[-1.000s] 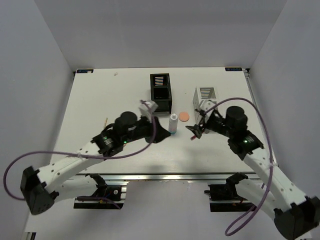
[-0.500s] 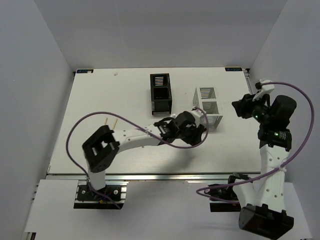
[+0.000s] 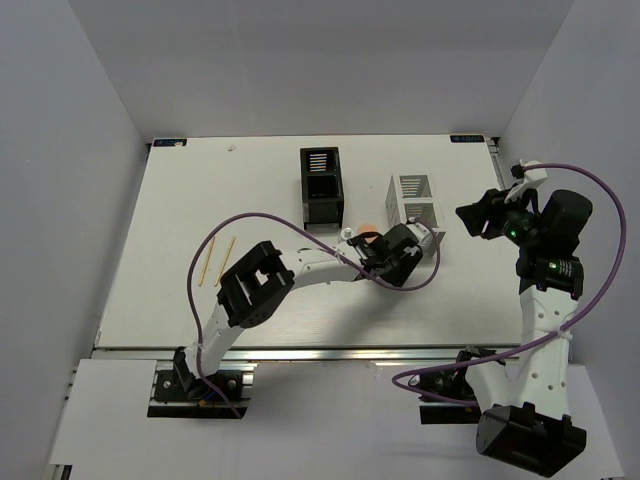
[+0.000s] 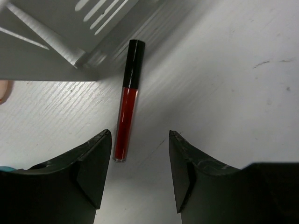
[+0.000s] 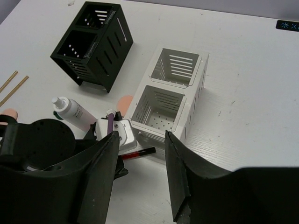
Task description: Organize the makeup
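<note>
The left arm point(image 3: 300, 265) runs low from its base at the near edge, bends at the elbow and stretches rightward across the counter point(image 3: 180, 200), with its wrist down beside the white organizer point(image 3: 412, 200). Its jaws are spread, close over the surface, and grip nothing. The right arm point(image 3: 545, 300) stands nearly upright from its base. Its wrist is held high and turned left, and its jaws are also spread and empty, well above everything. One dark red tube point(image 4: 127, 112) with a black cap lies flat just ahead of the left jaws, nearer one finger point(image 4: 91, 163) than the other and touched by neither. Its cap points away from the jaws and ends just beside the organizer's lower corner. Two tan sticks point(image 3: 212, 262) lie side by side well behind those jaws, out by the elbow. One white bottle point(image 5: 72, 112) sits off to the side of the left jaws, and one peach puff point(image 5: 124, 103) lies between it and the white organizer. A second peach shape point(image 5: 7, 113) is cut off by the frame edge and cannot be identified. There are two organizers, each with two open compartments; the black organizer point(image 3: 321, 185) stands farther off than the white one. The counter is white, faintly grained and lightly scuffed, and is closed in by plain pale grey walls point(image 3: 320, 60).
</note>
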Available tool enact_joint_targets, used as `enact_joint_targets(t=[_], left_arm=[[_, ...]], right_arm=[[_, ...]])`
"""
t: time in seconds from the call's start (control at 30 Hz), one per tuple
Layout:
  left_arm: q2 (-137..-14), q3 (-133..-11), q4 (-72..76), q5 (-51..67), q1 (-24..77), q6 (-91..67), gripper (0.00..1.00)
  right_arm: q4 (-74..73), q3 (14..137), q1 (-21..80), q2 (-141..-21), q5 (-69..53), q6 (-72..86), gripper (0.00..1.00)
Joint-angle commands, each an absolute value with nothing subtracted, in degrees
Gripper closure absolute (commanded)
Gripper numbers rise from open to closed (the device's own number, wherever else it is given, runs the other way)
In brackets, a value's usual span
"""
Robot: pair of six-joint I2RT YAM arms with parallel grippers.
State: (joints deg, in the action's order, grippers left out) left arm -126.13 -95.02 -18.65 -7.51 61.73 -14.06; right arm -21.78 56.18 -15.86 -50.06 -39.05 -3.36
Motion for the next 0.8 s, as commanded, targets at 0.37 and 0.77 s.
enact_joint_targets(t=[0.37, 0.77], left_arm=[[-127.8, -95.0, -15.6, -5.9, 60.2, -11.1, 0.47], [-126.7, -89.7, -14.0, -3.4, 59.9, -11.5, 0.85]], right_arm=[[-21.6, 57.1, -16.2, -49.6, -40.7, -1.8, 0.50], [-21.4, 56.5, -16.3, -49.2, -41.6, -1.1, 0.49]])
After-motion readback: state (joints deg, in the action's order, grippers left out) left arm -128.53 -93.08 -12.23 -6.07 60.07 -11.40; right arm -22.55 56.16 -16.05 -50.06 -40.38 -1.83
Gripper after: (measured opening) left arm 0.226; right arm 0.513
